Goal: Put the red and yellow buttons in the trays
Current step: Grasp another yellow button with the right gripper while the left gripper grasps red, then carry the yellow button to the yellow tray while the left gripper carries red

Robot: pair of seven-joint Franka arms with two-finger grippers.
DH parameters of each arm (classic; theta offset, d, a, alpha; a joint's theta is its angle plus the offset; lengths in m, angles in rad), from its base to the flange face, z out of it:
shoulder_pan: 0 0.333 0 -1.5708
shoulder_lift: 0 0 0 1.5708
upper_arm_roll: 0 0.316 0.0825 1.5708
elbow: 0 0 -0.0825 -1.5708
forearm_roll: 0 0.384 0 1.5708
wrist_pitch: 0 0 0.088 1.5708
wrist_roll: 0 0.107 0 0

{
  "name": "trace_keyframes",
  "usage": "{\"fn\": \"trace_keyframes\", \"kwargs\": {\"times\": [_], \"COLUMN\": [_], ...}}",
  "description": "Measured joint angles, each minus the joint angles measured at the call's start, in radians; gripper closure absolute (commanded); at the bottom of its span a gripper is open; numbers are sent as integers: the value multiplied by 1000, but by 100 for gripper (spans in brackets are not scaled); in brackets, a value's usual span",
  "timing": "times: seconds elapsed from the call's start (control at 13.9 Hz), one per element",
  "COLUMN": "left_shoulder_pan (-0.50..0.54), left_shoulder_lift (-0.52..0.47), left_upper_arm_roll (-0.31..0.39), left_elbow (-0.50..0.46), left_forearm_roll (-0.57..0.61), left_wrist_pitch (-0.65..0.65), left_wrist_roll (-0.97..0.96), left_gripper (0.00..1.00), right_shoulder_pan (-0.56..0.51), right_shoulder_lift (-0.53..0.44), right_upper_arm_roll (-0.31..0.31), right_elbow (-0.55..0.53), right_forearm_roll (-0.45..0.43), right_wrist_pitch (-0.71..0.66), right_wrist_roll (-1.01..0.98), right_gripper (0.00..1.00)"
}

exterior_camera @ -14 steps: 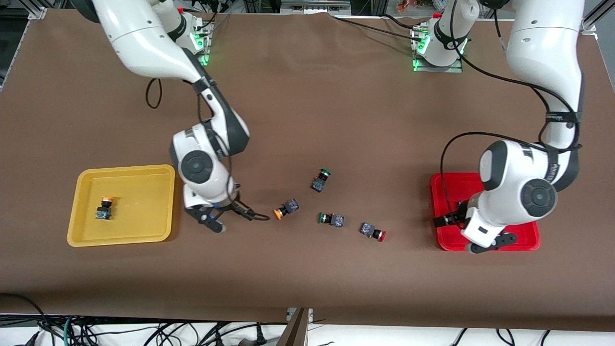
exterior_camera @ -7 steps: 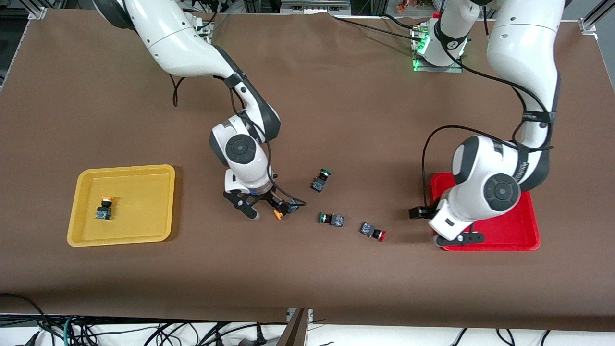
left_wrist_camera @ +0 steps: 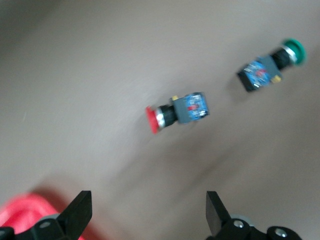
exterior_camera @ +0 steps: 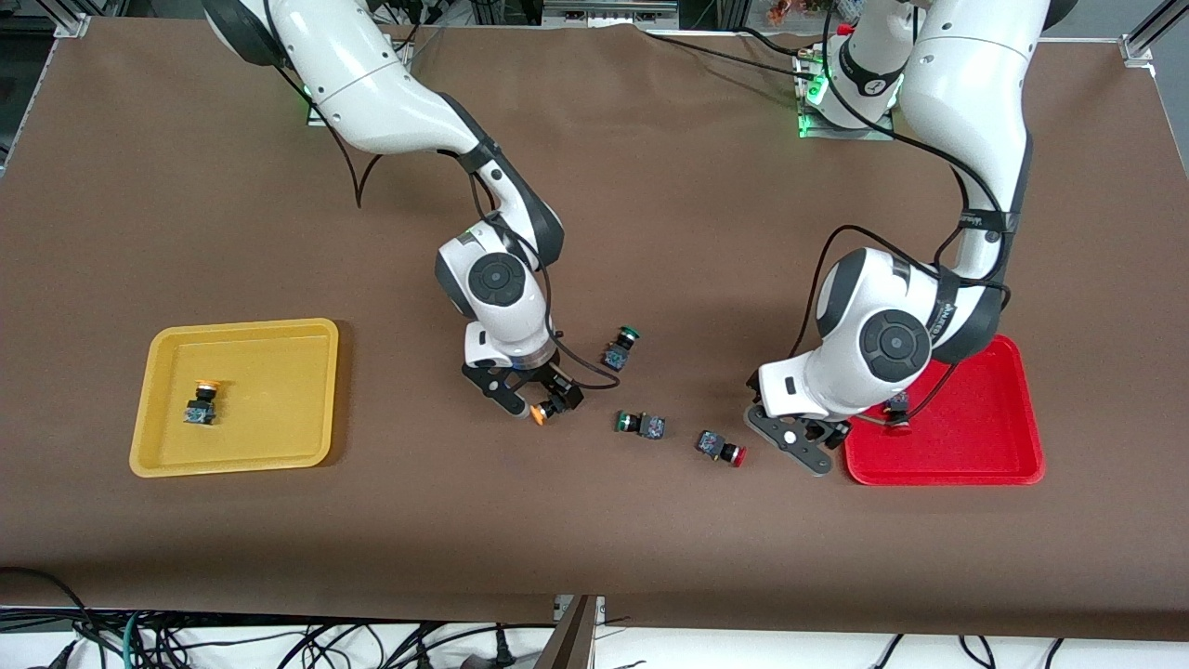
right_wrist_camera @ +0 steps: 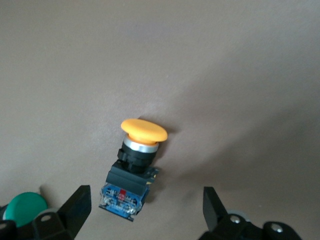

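Brown tabletop: yellow button (right_wrist_camera: 135, 165) under right end effector (right_wrist_camera: 145, 210).

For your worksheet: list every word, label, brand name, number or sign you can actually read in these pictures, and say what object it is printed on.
No text can be read anywhere.
Left arm's dark wrist band: pale lettering, too small to read.
Blue label on the yellow button under the right gripper: markings too blurred.
Blue label on the red button ahead of the left gripper: blurred.

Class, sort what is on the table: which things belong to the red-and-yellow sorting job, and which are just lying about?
Job:
yellow tray
red tray
yellow button in tray
yellow button on table
red button on table
button in red tray

Lying about:
two green buttons
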Motion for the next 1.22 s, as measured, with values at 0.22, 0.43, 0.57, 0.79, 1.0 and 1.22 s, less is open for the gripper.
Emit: {"fn": "trace_keyframes", "kwargs": {"times": [0.22,0.43,0.57,0.79,1.0,1.22], "left_shoulder_pan": [-28,-47,-60,-83,-89,-93], "left_shoulder_lift": [46,112,155,214,246,255], "left_upper_arm_roll": [0,0,0,1,5,6], "left_elbow": [0,44,98,165,187,189], "left_forearm_roll": [1,3,4,9,14,33], "left_wrist_pitch": [106,170,172,172,176,186], "left_wrist_roll": [186,296,351,421,563,679], "left_gripper": [0,0,0,1,1,1], "right_shoulder_pan": [5,5,5,5,4,-26], "right_shoulder_lift": [27,30,30,31,31,7], "right_upper_arm_roll": [-6,-14,-19,-19,-35,-54], "right_elbow": [22,32,35,38,45,72], "right_forearm_roll": [0,0,0,-2,-9,-8], "right_wrist_pitch": [3,4,4,5,2,-80], "right_wrist_roll": [3,3,4,3,-24,-142], "right_gripper": [9,54,68,80,80,80]}}
